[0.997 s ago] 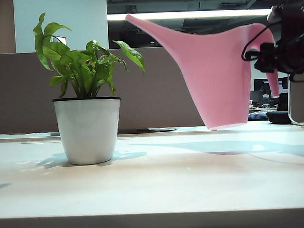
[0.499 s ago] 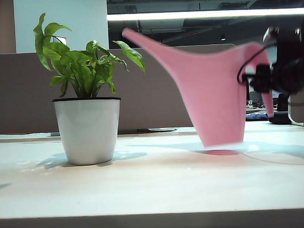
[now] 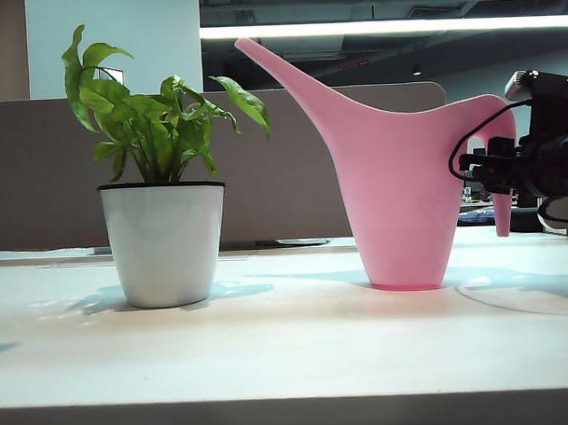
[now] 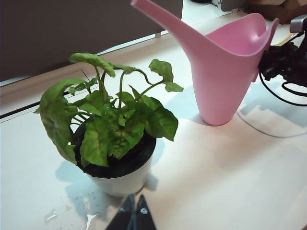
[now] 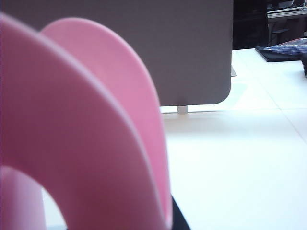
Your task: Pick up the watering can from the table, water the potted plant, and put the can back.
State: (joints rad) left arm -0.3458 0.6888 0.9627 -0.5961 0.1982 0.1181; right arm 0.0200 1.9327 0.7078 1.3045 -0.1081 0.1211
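Note:
The pink watering can stands upright on the table, right of the potted plant, with its spout pointing up toward the leaves. My right gripper is at the can's curved handle and shut on it. In the right wrist view the handle fills the left half of the frame, with one black finger showing beside it. My left gripper is shut and empty, high above the table. The left wrist view also shows the can beyond the plant.
A grey-brown partition wall runs along the table's back edge. Water drops lie on the tabletop near the pot. A black cable loops in the air by the right arm.
The can came down from the air, tipped back upright and now rests on the table. The right gripper sank with it. The left gripper stayed still.

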